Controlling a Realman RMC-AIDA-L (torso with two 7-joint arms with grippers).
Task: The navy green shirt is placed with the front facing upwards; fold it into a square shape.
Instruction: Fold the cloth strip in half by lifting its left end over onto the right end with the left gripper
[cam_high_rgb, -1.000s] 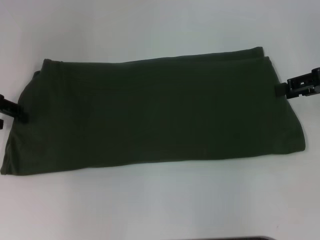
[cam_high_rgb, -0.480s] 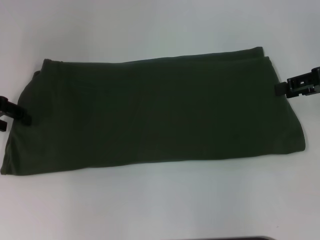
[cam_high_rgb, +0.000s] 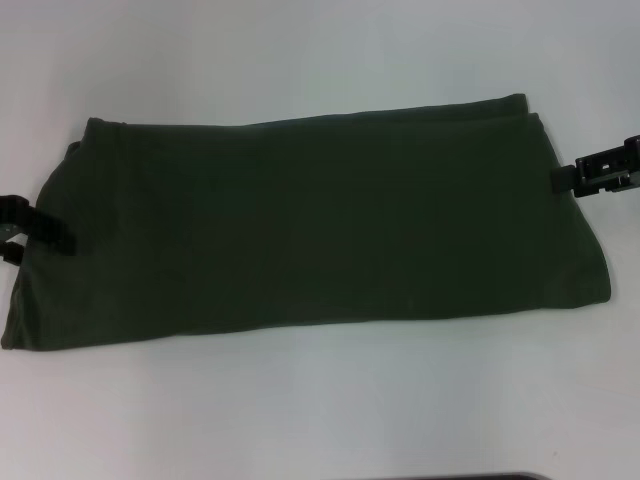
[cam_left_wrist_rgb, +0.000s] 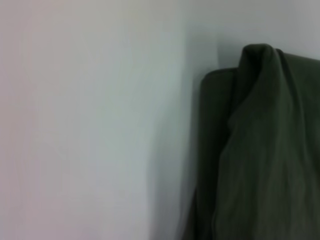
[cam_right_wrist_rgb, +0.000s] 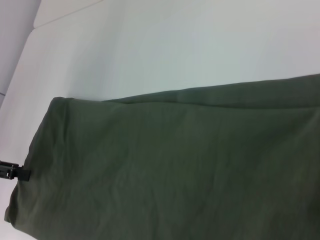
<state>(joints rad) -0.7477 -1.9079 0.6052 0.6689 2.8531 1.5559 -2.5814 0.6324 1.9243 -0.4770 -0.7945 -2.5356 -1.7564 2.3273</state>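
While the shirt (cam_high_rgb: 310, 225) lies folded into a long band on the tabletop (cam_high_rgb: 320, 410), left end effector (cam_high_rgb: 38, 232) touches one end, right end effector (cam_high_rgb: 592, 172) the other; the left is open; can't tell the right's opening.

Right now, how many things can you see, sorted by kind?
Shirts: 1, the green shirt, folded into a long band on the table.
Grippers: 2, the left gripper at one end of the shirt and the right gripper at the other.
Tables: 1.
Total: 4.
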